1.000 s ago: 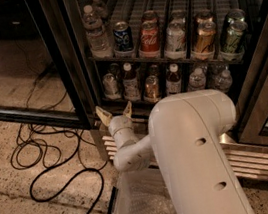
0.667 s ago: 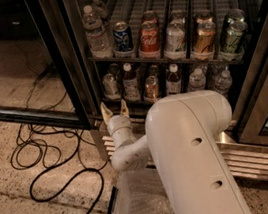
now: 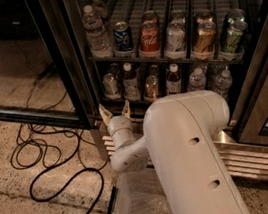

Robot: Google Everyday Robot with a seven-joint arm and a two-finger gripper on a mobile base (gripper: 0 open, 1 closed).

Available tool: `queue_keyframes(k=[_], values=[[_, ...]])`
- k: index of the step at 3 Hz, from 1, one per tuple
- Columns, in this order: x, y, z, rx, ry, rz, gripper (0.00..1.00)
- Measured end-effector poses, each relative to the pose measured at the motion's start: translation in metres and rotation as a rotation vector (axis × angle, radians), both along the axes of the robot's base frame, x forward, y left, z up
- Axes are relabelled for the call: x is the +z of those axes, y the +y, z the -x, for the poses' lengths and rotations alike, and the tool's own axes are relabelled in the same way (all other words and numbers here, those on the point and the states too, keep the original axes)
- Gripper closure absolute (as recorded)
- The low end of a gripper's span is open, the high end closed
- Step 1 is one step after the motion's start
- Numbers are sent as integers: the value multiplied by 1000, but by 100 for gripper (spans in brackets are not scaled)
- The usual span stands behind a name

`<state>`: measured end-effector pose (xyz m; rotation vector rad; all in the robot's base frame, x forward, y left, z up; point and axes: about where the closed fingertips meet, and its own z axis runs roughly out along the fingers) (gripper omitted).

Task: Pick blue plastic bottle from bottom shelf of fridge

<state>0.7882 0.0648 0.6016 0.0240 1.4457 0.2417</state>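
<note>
With my gripper (image 3: 115,114) low at centre-left, fingers spread and empty, I want to rise and reach straight in around the blue plastic bottle (image 3: 130,83) just above it on the fridge's (image 3: 262,55) bottom shelf (image 3: 140,101), missing the can (image 3: 111,85) beside it.

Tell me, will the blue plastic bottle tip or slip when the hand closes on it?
The blue plastic bottle is slim and upright on the wire bottom shelf, so a nudge would probably tip it toward the can beside it. Its smooth plastic may slip and give slightly. The hand is open, just below the shelf front, slightly left of the bottle.
</note>
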Motion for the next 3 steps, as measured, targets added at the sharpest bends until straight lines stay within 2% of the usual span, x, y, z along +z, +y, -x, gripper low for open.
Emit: queue_keyframes(k=[2, 3], values=[[-13, -32, -7, -123, 30, 42, 30], [-14, -42, -15, -160, 31, 44, 30]])
